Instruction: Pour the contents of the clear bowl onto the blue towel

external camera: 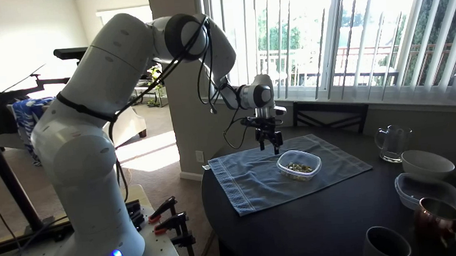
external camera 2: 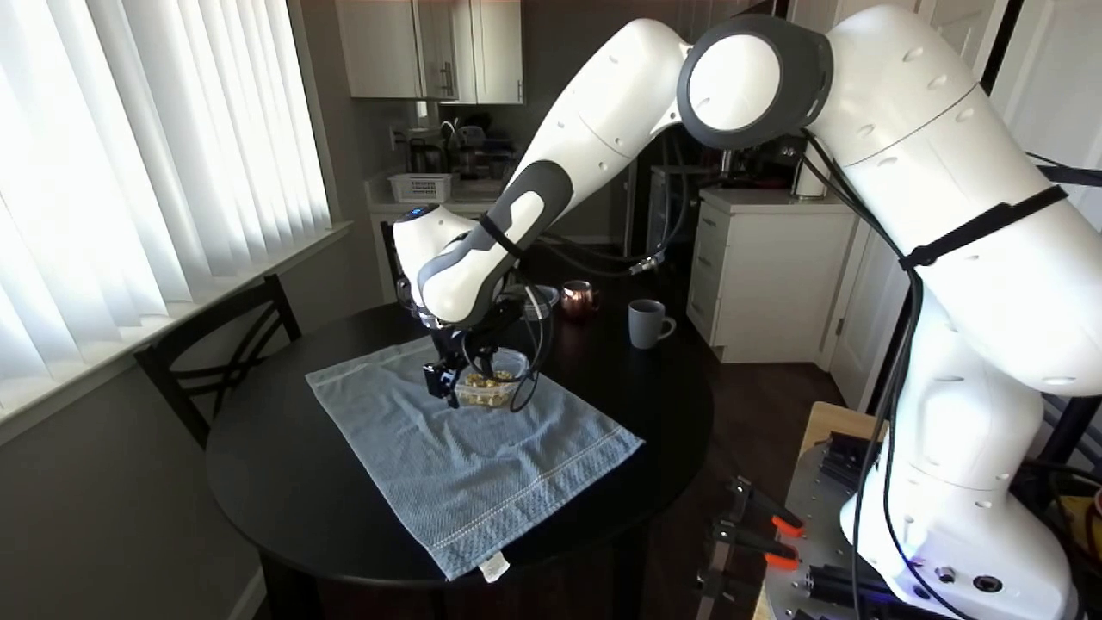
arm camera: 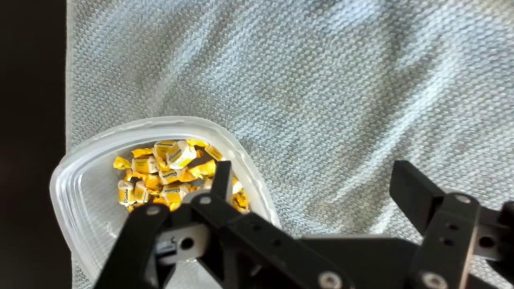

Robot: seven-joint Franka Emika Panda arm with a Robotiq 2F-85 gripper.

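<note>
One bowl (arm camera: 98,196) of candies (arm camera: 168,174) on one towel (external camera: 255,178)

In an exterior view, camera sits above the surface (external camera: 295,227), angled down, facing the window (external camera: 326,36); arm (external camera: 119,59) close at picture-left. In an exterior view, camera looks down and faces the kitchen cabinets (external camera 2: 383,52); window at picture-left, arm close at picture-right. Both exterior views share arm, surface, blue towel (external camera 2: 465,456) and clear bowl (external camera: 299,157), from different angles, mid-distance. Wrist view: nearest by far, looks down on blue towel and clear bowl, the latter cropped at lower left, spread jaws at bottom edge. Overlap with both exterior views: blue towel, clear bowl, contents (arm camera: 168,172).
</note>
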